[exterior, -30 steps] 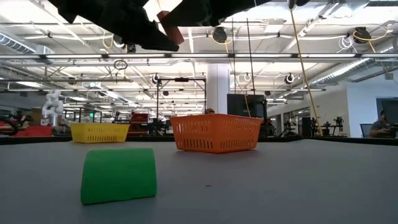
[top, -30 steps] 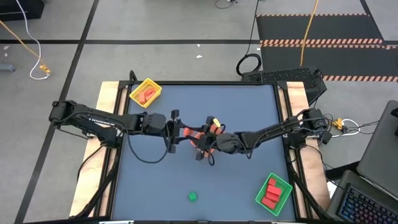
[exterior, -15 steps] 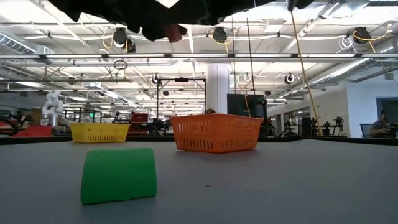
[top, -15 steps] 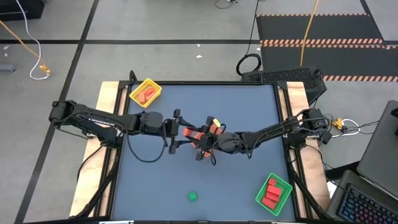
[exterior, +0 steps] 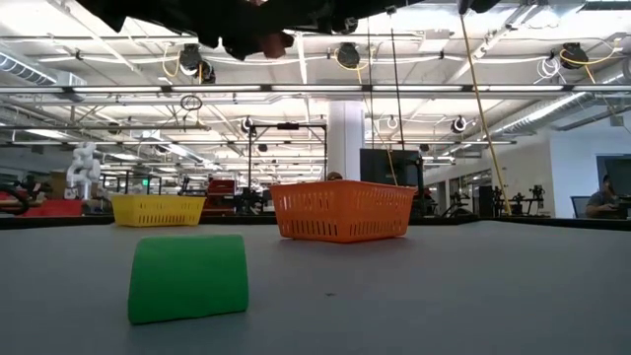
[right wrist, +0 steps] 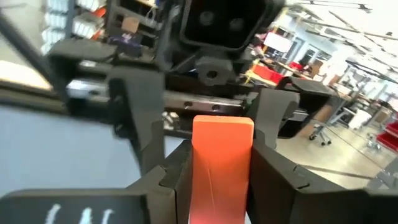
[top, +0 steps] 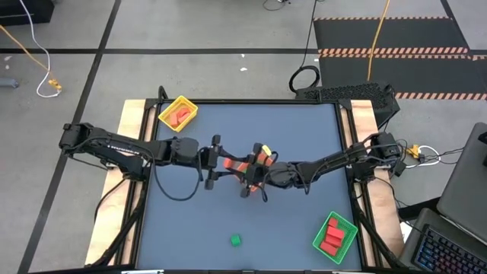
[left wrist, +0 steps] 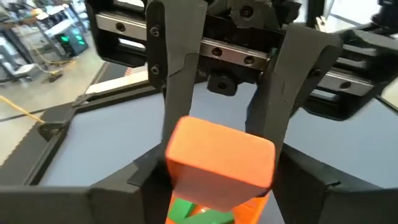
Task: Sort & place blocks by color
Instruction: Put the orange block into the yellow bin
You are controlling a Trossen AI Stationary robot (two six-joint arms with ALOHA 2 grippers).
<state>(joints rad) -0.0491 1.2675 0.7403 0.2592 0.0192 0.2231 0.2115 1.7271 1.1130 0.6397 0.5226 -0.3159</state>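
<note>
Right hand (right wrist: 221, 171) is closed on a red-orange block (right wrist: 222, 158), its two dark fingers (right wrist: 177, 171) pressed to the block's long sides so that the piece stands up between them. It hangs above the middle of the bench (top: 190, 221), reaching in from the right edge.

Facing it, tip to tip, is the left hand (left wrist: 217, 183), which reaches in from the left edge. Its fingers (left wrist: 124, 193) are spread wider than the block and sit on either side of it. Whether they touch it cannot be told.

In the left wrist view the block shows end-on, clamped between the right hand's fingers. Something green shows just under it.

Directly below the meeting hands, in the bench's middle, sits the orange tray (exterior: 343, 212). In the high view it is mostly covered by the arms.

Further out, a yellow tray (top: 178, 113) lies in the far left corner with a red piece (top: 180, 116) inside. A green tray (top: 340, 228) sits in the near right corner with several red blocks (top: 329, 236) lying in it.

One green block (top: 236, 240) lies alone on the bare bench near the middle of the near edge, well apart from every tray. In the low view it has a rounded top corner.

Beyond the bench, at the low view's right edge, a person (exterior: 601, 202) is seated far back in the room.
</note>
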